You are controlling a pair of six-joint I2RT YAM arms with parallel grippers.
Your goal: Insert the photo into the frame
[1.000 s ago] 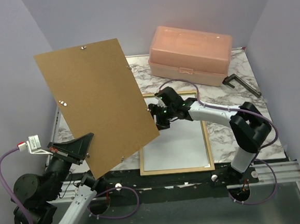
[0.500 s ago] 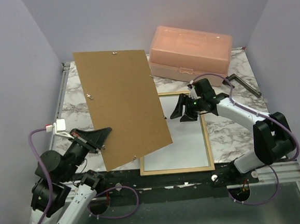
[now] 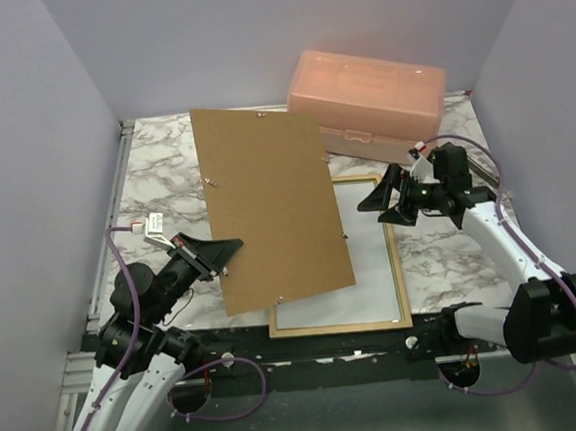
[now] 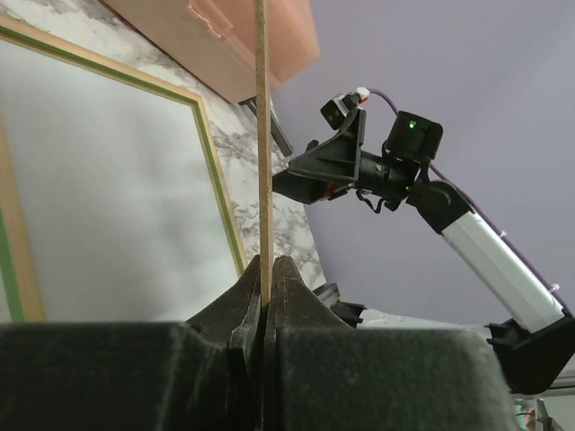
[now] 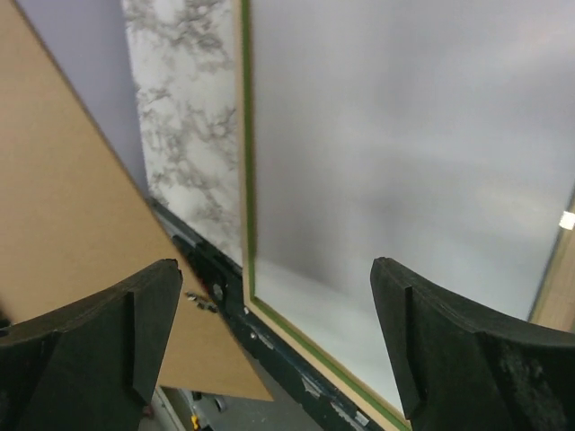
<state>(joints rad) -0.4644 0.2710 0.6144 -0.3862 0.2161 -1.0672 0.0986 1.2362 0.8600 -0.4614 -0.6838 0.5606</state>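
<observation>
1. The left gripper (image 3: pixel 229 250) is clamped shut on the left edge of a brown hardboard panel (image 3: pixel 273 217), near its lower corner. In the left wrist view its fingers (image 4: pixel 287 310) pinch the board, which shows edge-on (image 4: pixel 261 135).
2. The panel is held tilted above the table (image 3: pixel 160 176), brown face to the overhead camera, with small metal clips (image 3: pixel 342 236) along its edges. From above it covers the left part of the frame (image 3: pixel 400 267); I cannot tell whether it touches the frame.
3. The frame lies flat on the table near the front edge, pale wood side up. A thin green line shows along its inner rim in the wrist views (image 4: pixel 216 180) (image 5: pixel 245 135).
4. The photo (image 3: pixel 366 259) lies inside the frame's opening with its plain white side up. It fills the part of the opening that can be seen, and the wood rails border it (image 4: pixel 108 180) (image 5: pixel 386 135).
5. The right gripper (image 3: pixel 379 210) hangs over the frame's far right corner with its jaws spread wide and nothing between them. In its own wrist view the two fingers (image 5: pixel 153 323) stand far apart on either side of the picture, and the white sheet and a corner of the panel (image 5: pixel 63 224) lie below.
6. A peach plastic box (image 3: pixel 369 99) with its lid closed sits at the back of the table, beyond the frame and close to the right arm.
</observation>
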